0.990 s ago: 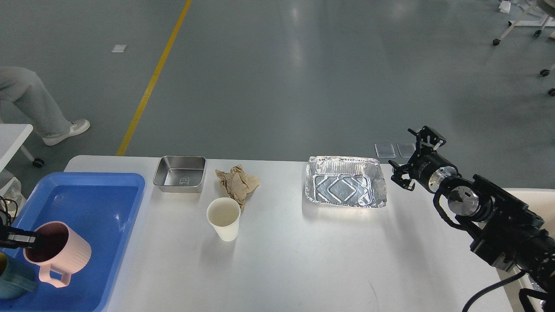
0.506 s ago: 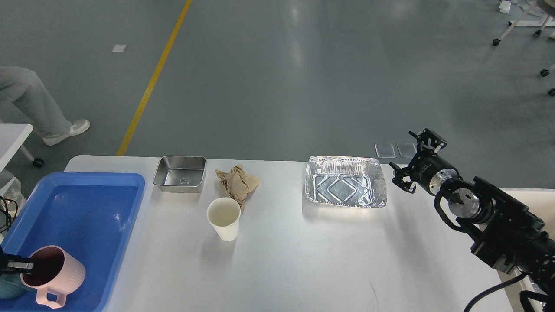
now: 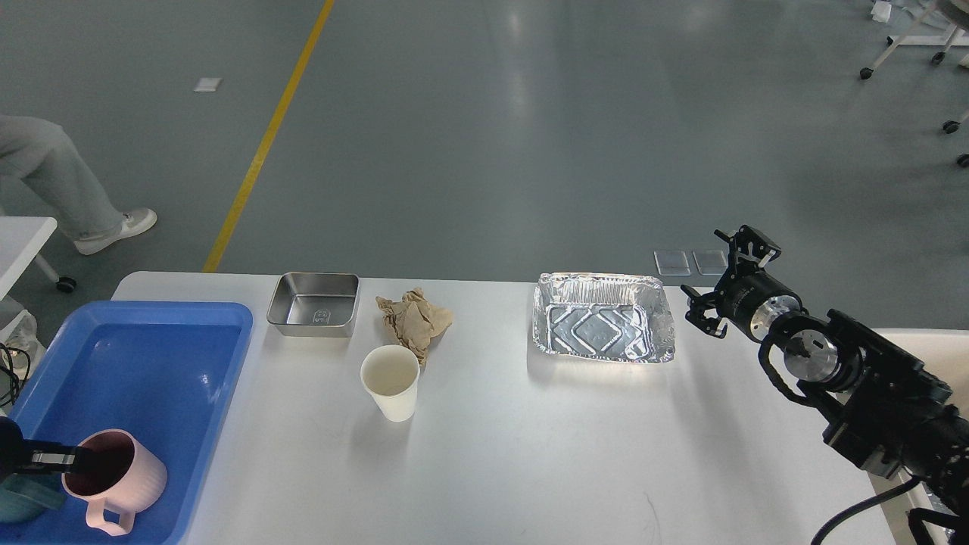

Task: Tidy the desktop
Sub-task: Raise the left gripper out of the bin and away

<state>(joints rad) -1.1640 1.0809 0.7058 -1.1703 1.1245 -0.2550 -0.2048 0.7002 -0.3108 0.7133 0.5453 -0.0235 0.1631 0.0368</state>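
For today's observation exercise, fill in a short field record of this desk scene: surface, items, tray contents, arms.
surface: white desktop
items on it: steel tin, crumpled brown paper, paper cup, foil tray
blue tray: holds pink mug
left gripper: letting go of the mug's rim
right gripper: open, empty, beside foil tray
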